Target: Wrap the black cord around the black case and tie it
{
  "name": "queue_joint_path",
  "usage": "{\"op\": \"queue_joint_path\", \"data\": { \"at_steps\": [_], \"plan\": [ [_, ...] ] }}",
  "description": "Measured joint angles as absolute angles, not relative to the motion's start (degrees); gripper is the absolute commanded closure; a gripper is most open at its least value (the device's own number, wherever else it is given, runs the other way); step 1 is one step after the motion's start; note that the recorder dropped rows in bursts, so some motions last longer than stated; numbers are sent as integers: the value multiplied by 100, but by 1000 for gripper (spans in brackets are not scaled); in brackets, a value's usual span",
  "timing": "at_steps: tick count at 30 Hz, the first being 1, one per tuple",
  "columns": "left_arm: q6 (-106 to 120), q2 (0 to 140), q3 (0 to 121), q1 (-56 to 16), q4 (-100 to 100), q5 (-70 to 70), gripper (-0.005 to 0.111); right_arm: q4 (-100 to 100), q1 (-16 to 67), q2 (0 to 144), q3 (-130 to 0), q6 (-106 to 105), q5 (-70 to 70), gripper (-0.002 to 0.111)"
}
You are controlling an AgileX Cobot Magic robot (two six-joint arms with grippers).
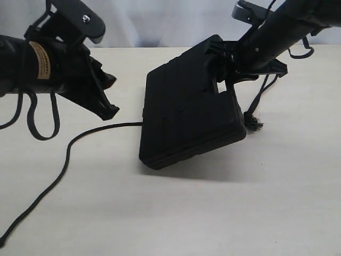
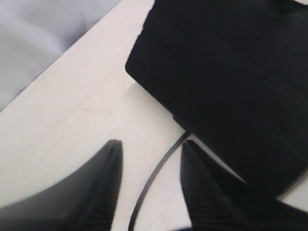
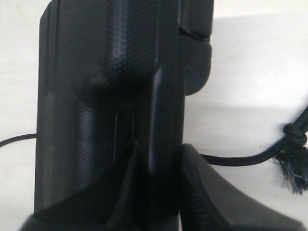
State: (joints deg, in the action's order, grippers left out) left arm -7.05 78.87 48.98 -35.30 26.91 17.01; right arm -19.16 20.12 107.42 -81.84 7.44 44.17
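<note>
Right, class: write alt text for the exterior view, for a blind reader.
The right tool clamps a black case by its handle end, tilting it over a pale table. A black cord runs from the left under the case, frayed end emerging right; the open left tool hovers above it.

Table [image 1: 240, 213] in front of case [image 1: 186, 112]: bare, wide room. Case's L side: cord [image 1: 66, 154] runs out from under it, L gripper [image 1: 111, 98] above cord. Far end blocked by R gripper [image 1: 228, 72] clamped there. Frayed cord end just R of case.
</note>
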Motion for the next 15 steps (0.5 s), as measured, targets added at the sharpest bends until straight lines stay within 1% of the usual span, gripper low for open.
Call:
{"op": "queue_joint_path", "data": {
  "at_steps": [3,9,15],
  "plan": [
    [-537,7887,4898,-3840,2683,1749,47,-2114,2012,10732,-8184,659,4405,104],
    [0,7956,4898,-4489,2677,1889,47,-2645,2012,10732,-8184,398,4394,104],
    [242,8434,4901,-4613,2667,2083,47,-2934,2012,10732,-8184,247,4372,104]
  ]
}}
